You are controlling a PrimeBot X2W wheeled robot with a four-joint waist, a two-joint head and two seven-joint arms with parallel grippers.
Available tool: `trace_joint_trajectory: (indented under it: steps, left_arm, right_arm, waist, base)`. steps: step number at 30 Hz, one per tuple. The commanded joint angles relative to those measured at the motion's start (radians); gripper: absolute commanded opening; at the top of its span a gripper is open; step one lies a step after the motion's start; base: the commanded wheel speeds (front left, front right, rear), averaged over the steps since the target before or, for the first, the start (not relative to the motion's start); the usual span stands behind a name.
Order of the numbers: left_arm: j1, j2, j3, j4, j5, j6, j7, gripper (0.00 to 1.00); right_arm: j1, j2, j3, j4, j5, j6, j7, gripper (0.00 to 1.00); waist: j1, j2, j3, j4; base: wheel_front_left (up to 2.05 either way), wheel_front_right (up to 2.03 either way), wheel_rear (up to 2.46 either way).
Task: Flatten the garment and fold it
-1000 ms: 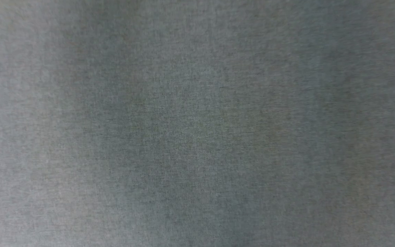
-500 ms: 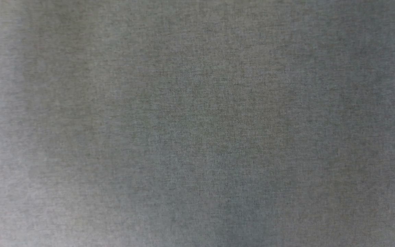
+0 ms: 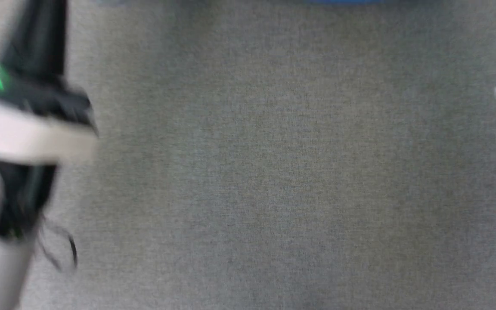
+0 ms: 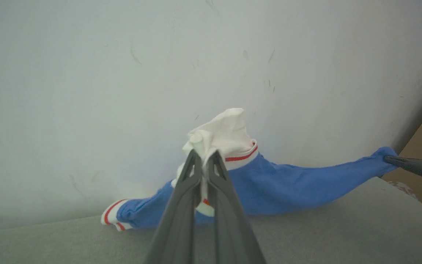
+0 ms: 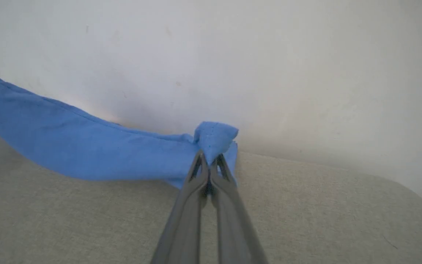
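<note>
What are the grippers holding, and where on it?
Both hold the garment: left gripper pinches bunched white fabric by the red-striped trim, right gripper a blue corner.

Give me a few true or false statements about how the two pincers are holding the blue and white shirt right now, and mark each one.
1. The left pincer is shut on a white part of the garment. True.
2. The right pincer hangs open above the cloth. False: it is shut on a blue corner.
3. The garment spans between the two pincers as a long bunched band. True.
4. The garment lies folded into a neat square. False: it is bunched and unfolded.
5. The surface below it is bare wood. False: the grey surface looks cloth-like.
</note>
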Motion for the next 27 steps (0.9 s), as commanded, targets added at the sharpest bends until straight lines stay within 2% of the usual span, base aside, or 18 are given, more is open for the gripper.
trace_joint_trajectory:
  steps: [1, 7, 13, 21, 27]
  left_arm:
    - [0.094, 0.003, -0.008, -0.027, -0.021, 0.004, -0.011, 0.00]
    - [0.393, -0.003, -0.041, -0.068, -0.086, 0.025, -0.020, 0.00]
    - [0.577, 0.014, -0.074, -0.075, -0.160, 0.024, 0.024, 0.00]
    - [0.774, 0.111, -0.164, -0.087, -0.264, 0.007, 0.208, 0.00]
    - [0.861, 0.168, -0.212, -0.090, -0.310, 0.023, 0.315, 0.00]
  right_arm:
    - [0.080, 0.027, -0.008, -0.040, 0.011, -0.001, -0.003, 0.00]
    - [0.377, 0.096, -0.015, -0.140, 0.053, -0.001, -0.004, 0.00]
    - [0.607, 0.119, -0.022, -0.181, 0.104, -0.001, 0.022, 0.00]
    - [0.881, 0.058, -0.014, -0.185, 0.189, -0.001, 0.159, 0.00]
    - [1.017, -0.003, -0.037, -0.173, 0.218, -0.001, 0.268, 0.00]
  waist:
    - [0.0003, 0.0000, -0.081, 0.007]
    - [0.0003, 0.0000, -0.185, 0.011]
    - [0.0003, 0.0000, -0.262, 0.013]
    - [0.0003, 0.0000, -0.352, 0.013]
    - [0.0003, 0.0000, -0.411, 0.021]
  base:
    - [0.00, 0.00, 0.00]
    - [0.00, 0.00, 0.00]
    - [0.00, 0.00, 0.00]
    - [0.00, 0.00, 0.00]
    - [0.00, 0.00, 0.00]
